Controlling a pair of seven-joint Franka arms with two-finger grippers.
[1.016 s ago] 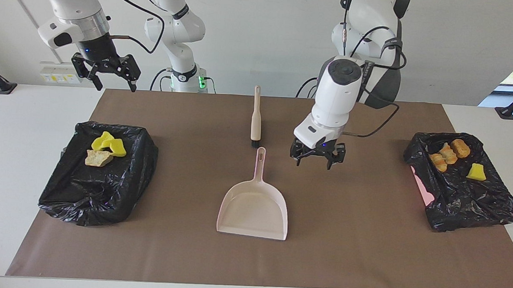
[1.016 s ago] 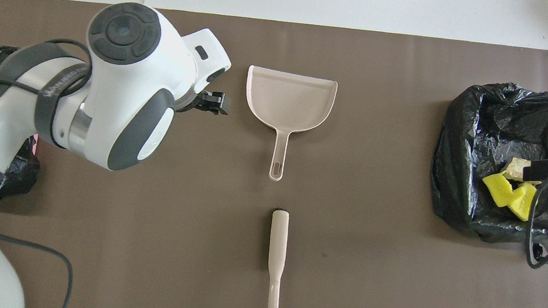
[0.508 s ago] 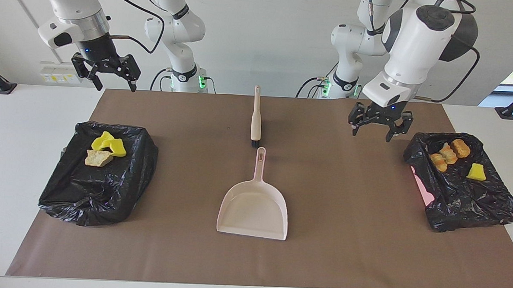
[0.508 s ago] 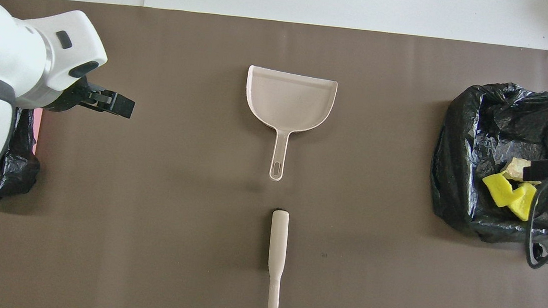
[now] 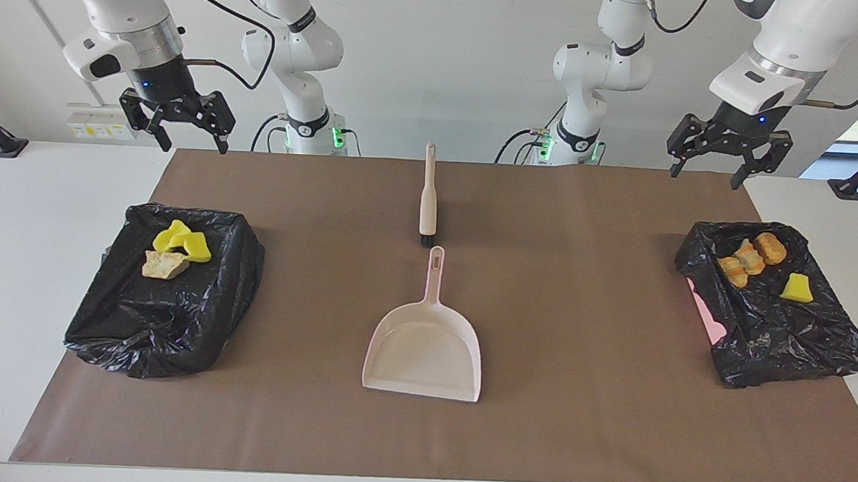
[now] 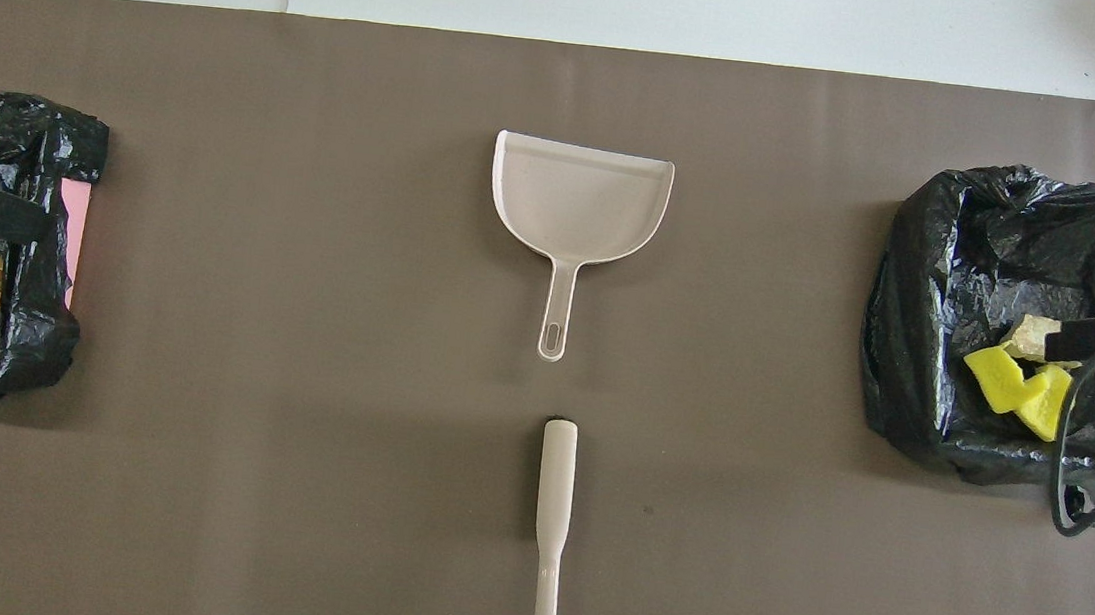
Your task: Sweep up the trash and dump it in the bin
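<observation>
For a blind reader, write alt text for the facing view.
An empty dustpan and a brush lie mid-table on a brown mat. A black-lined bin at each end holds the trash. The left pincer and right pincer hang open, raised, near the bases.

No writing, label, brand, number or sign can be read anywhere in either view.
</observation>
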